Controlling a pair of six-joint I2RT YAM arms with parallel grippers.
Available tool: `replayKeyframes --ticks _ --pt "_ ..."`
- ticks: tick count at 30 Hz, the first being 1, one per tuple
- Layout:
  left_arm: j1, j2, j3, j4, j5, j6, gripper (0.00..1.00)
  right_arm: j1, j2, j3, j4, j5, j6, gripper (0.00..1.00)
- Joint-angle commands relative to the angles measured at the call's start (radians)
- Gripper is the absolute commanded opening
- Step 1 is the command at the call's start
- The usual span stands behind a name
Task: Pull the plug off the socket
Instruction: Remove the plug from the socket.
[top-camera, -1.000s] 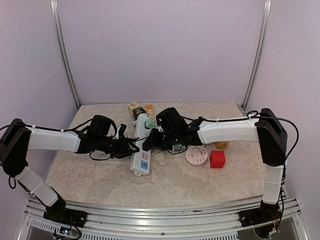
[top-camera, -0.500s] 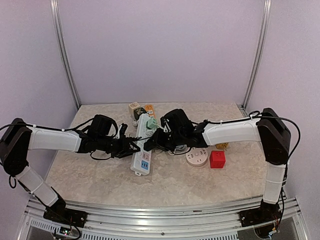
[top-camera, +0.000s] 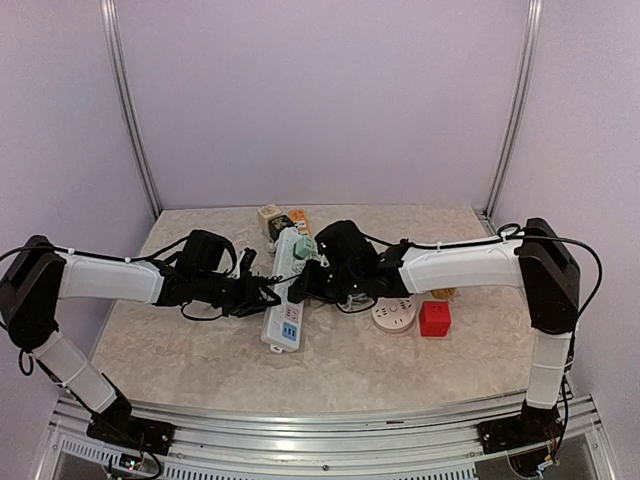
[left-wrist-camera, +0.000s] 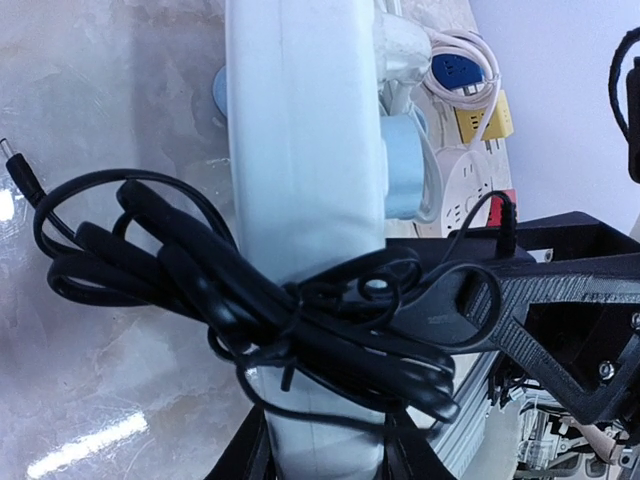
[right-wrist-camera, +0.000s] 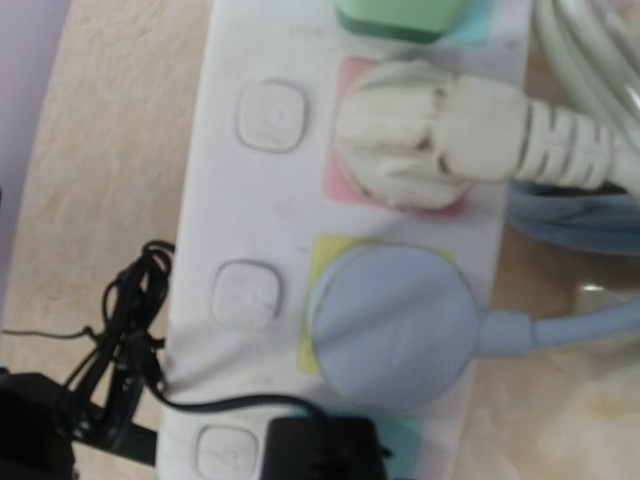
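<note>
Now, the smooth white strip (left-wrist-camera: 300, 150) is being pinched by the left gripper (left-wrist-camera: 325, 452) under tangled black cord (left-wrist-camera: 200, 290); hold of the right gripper (top-camera: 303, 283) unclear

Robot test cell, lab type. Plain lilac wall panels (top-camera: 320, 100) on three sides, aluminium posts (top-camera: 130, 110) at far corners, marble-pattern tabletop (top-camera: 200, 350), aluminium rail (top-camera: 330, 425) along near edge carrying arm bases (top-camera: 125, 432). Socket samples mid-table: white power strip (top-camera: 283, 300), round socket (top-camera: 393, 313), red cube (top-camera: 434, 318).
</note>
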Motion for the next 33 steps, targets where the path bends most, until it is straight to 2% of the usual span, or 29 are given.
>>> replayKeyframes --ticks 1,11,17,33 --pt "0.022 0.005 0.032 0.024 -0.022 0.068 0.0 0.029 -0.037 0.067 -0.136 0.149 -0.093 0.0" --pt "0.029 0.006 0.031 0.027 -0.018 0.068 0.0 0.03 -0.034 0.071 -0.14 0.162 -0.092 0.0" --pt "0.029 0.003 0.031 0.028 -0.017 0.069 0.0 -0.009 -0.064 -0.008 -0.015 0.067 -0.075 0.0" --pt "0.036 -0.002 0.033 0.027 -0.017 0.071 0.0 -0.074 -0.101 -0.083 0.064 -0.015 -0.059 0.0"
